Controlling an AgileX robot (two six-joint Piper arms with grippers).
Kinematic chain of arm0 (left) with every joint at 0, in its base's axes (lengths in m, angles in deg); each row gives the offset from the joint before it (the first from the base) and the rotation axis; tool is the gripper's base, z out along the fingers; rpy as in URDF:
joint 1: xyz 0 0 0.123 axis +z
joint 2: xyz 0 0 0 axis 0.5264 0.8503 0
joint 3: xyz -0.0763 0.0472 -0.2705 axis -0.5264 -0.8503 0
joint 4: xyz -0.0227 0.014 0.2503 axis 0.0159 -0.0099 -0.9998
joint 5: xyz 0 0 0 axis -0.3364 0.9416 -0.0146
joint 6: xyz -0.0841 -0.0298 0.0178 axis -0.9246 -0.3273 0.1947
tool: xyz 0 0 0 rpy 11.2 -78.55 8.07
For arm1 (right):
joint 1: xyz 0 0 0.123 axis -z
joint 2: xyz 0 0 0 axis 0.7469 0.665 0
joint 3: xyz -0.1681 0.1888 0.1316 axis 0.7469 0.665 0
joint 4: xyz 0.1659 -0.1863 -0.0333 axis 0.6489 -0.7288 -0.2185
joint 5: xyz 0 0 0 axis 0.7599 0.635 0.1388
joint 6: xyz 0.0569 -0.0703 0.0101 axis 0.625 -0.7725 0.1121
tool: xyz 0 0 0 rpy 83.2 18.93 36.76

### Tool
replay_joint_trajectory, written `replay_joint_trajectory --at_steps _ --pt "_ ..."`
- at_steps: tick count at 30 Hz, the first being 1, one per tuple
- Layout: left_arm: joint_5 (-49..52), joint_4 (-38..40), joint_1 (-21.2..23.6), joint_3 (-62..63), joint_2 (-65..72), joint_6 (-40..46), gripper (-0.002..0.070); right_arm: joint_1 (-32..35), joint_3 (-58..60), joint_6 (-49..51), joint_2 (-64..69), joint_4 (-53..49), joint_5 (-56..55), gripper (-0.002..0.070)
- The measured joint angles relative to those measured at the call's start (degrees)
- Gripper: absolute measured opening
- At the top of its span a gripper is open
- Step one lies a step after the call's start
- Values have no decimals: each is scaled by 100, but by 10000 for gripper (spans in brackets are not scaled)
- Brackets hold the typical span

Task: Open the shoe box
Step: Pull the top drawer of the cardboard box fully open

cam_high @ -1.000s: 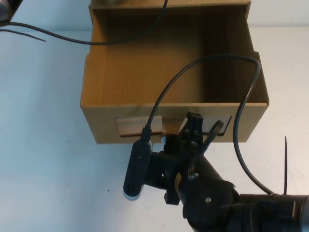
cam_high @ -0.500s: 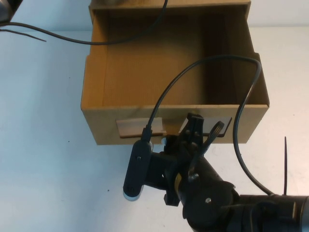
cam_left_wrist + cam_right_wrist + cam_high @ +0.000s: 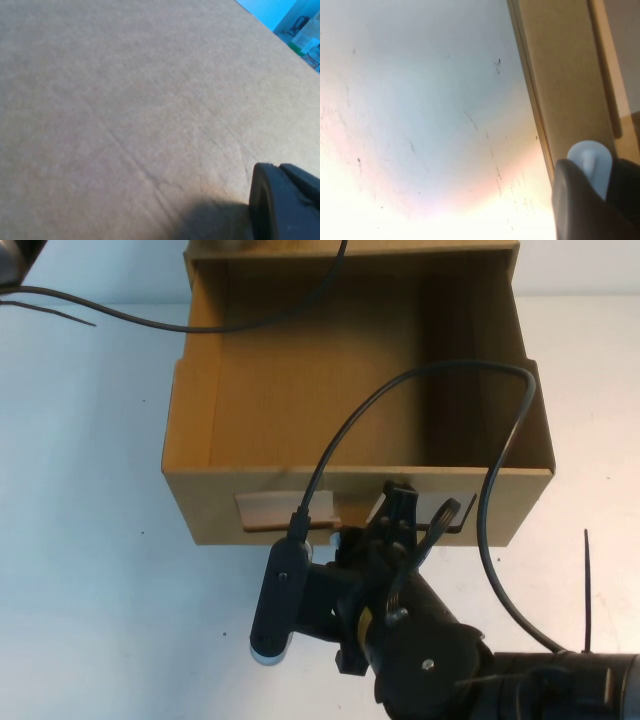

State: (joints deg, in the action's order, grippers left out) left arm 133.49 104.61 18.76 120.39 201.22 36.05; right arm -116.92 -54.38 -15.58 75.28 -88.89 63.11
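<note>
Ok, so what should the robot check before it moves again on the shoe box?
1. Shoe box top uncovered: ok, its inside shows.
2. Right pincer at the box's near wall: ok.
3. Right pincer holding that wall: cannot tell.
4. Left pincer close to cardboard: ok; which part of the box, cannot tell.
5. Black cable clear of the box: not ok, it loops over the opening.

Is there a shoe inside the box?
No: shoe box interior is bare cardboard; right gripper sits at its front wall, left gripper faces cardboard.
</note>
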Motion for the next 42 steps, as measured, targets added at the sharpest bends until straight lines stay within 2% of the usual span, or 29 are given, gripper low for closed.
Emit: replay_joint_trajectory --at_steps 10,18,21,31,33,36,40,42 --pt "-10 49 0 0 0 11 -6 -13 25 21 0 -94 110 124" --pt "-212 -88 68 -67 -150 -16 -6 -168 60 42 -288 136 61 290" --pt "-272 -236 98 -95 -267 -18 -6 -384 60 42 -542 351 23 328" --pt "-256 -273 104 -109 -900 -160 -6 -1088 60 42 -1358 494 15 343" --pt "-148 -287 104 -109 -1093 -162 -6 -1215 60 42 -1559 494 15 333" --pt "147 -448 104 -109 -1487 -171 -6 -1362 60 42 -1878 392 140 274" --pt "617 -1012 104 -109 -2239 -244 -6 -1437 77 42 -2426 -91 465 96" --pt "798 -1288 104 -109 -2697 -289 -6 -1437 77 42 -2774 -412 544 38"
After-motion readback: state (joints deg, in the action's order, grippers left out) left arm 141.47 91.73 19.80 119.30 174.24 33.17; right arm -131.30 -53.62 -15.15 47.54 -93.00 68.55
